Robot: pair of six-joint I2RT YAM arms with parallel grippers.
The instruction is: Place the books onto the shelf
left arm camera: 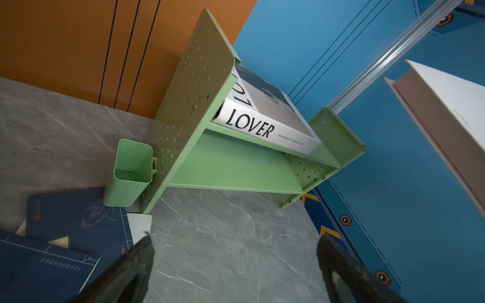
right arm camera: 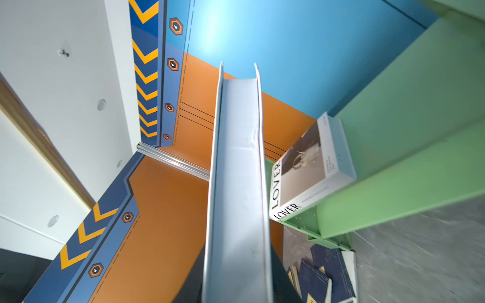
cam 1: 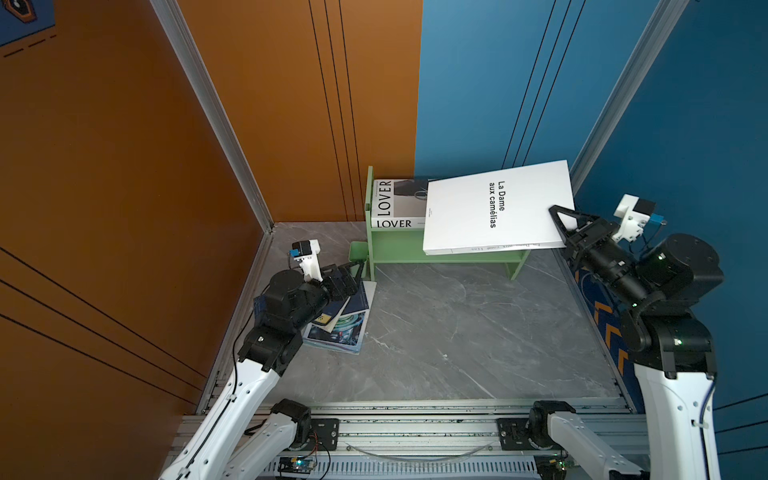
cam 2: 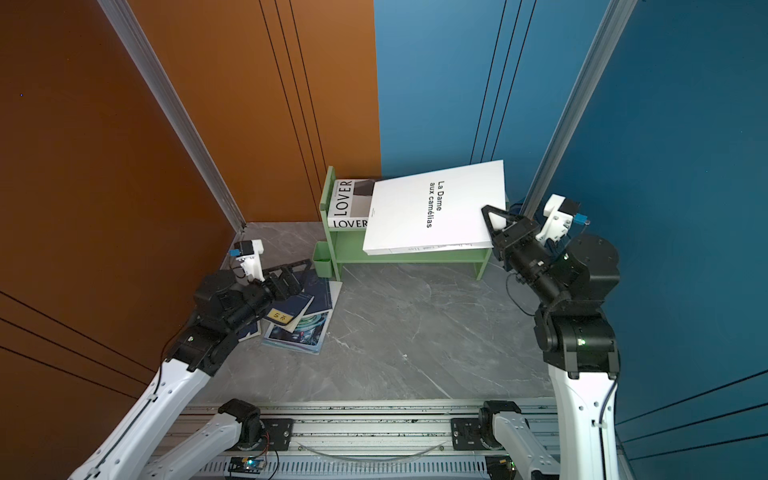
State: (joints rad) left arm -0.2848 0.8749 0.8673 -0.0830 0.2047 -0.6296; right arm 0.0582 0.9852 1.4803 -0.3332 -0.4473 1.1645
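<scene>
At the left, the left gripper (left arm camera: 235,237) hangs with its jaws spread wide and nothing between them, high over a loose pile of thin navy books with yellow labels (cam 2: 291,309). The pile lies on the grey marble-patterned tabletop (cam 1: 457,332). Partly under it is a teal picture magazine (cam 2: 303,332). Just beyond the pile, a little light-green cup (cam 2: 322,259) hangs on the left side panel of the small light-green two-tier shelf (cam 1: 415,249), which stands against the back wall.

On the shelf's top tier, against the left panel, a thick white book lettered LOVER (cam 1: 392,205) lies flat. To its right, a large white book titled La Dame aux camélias (cam 1: 494,208) is held tilted above the top tier. In both top views its left edge covers part of the LOVER book; whether the two touch cannot be told.

The right gripper (cam 1: 555,214) is clamped on that book's right edge.
</scene>
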